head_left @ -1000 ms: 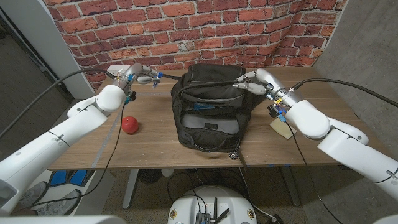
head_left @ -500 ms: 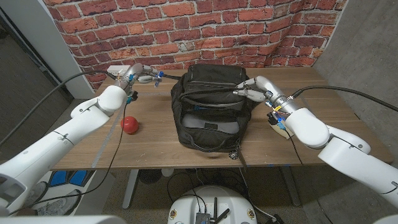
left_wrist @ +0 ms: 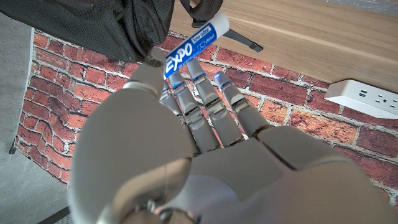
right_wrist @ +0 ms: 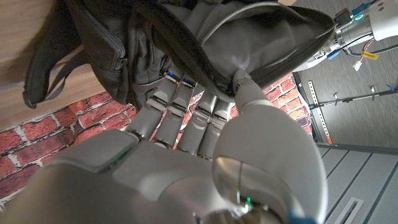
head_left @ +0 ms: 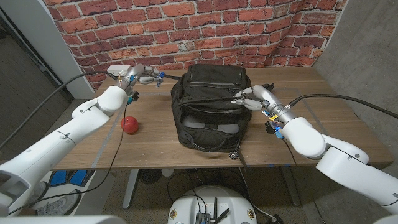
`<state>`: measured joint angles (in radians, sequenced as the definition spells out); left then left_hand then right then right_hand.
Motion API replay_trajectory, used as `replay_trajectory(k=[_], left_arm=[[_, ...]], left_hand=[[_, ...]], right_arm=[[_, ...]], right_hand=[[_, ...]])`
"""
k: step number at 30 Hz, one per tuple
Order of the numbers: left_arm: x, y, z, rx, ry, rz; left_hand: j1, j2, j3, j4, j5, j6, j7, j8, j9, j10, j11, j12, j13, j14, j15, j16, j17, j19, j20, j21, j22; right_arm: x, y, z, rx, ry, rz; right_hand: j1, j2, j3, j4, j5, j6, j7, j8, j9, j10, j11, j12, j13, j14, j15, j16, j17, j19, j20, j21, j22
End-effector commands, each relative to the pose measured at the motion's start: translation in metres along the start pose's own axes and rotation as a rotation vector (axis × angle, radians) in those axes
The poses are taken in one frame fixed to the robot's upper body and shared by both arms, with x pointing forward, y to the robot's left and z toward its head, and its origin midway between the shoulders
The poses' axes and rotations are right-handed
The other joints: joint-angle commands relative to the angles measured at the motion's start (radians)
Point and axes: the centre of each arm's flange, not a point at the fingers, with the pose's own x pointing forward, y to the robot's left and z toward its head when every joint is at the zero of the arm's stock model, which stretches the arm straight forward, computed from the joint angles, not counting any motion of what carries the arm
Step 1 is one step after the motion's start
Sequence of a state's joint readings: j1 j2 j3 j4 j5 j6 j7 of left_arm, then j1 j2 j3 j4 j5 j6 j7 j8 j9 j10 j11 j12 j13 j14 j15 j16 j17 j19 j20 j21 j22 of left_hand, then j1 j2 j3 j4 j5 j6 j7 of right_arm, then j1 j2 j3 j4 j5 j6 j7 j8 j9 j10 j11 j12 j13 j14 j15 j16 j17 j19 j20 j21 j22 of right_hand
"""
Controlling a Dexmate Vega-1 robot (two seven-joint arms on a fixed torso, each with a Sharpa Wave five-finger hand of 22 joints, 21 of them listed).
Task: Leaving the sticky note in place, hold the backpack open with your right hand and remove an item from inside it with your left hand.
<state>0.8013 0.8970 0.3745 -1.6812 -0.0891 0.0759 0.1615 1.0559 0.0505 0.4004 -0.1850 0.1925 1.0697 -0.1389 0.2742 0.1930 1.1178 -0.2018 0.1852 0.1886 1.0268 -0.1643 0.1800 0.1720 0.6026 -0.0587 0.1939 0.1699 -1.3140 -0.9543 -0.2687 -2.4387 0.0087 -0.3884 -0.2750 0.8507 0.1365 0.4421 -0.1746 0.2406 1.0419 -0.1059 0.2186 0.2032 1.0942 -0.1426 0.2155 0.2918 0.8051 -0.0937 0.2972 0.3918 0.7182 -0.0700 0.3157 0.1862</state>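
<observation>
Standing mid-table, the black backpack [head_left: 210, 107] has its zippered rim pinched and pulled down toward the front by the right hand [head_left: 252, 97] to close it, while the left hand [head_left: 142, 74], far left, holds an extracted marker [left_wrist: 194, 45] clear.

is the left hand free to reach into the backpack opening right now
Probably not yet: the left hand holds a marker beside the backpack. The right hand grips the opening's rim and is drawing it closed.
</observation>
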Motion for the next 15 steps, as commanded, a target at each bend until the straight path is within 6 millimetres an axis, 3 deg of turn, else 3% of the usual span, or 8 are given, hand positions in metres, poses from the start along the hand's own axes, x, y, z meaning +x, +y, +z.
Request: replay_trajectory(k=[1,15], left_arm=[[0.005,0.004,-0.002,0.060,-0.001,-0.055],[0.009,0.007,-0.001,0.141,0.002,-0.097]], left_hand=[[0.007,0.022,0.020,0.014,0.005,0.013,0.003,0.007,0.003,0.006,0.000,0.006,0.003,-0.003,-0.077,0.001,0.004,0.010,-0.140,0.006,0.004],[0.006,0.022,0.021,0.014,0.005,0.013,0.003,0.006,0.003,0.008,0.000,0.007,0.003,-0.004,-0.077,0.002,0.004,0.011,-0.140,0.005,0.004]], right_arm=[[-0.015,0.016,0.000,-0.017,0.053,0.027],[-0.026,0.023,0.002,-0.060,0.110,0.076]], right_hand=[[0.005,-0.010,-0.010,0.000,0.003,-0.013,-0.013,0.000,0.005,-0.014,-0.001,-0.007,0.004,-0.017,-0.123,-0.009,0.006,-0.012,-0.071,-0.005,0.002],[0.000,-0.024,-0.043,0.007,-0.002,-0.058,-0.028,-0.008,0.008,-0.079,-0.001,-0.022,0.010,-0.072,-0.107,-0.011,0.025,-0.031,-0.043,-0.013,0.001]])
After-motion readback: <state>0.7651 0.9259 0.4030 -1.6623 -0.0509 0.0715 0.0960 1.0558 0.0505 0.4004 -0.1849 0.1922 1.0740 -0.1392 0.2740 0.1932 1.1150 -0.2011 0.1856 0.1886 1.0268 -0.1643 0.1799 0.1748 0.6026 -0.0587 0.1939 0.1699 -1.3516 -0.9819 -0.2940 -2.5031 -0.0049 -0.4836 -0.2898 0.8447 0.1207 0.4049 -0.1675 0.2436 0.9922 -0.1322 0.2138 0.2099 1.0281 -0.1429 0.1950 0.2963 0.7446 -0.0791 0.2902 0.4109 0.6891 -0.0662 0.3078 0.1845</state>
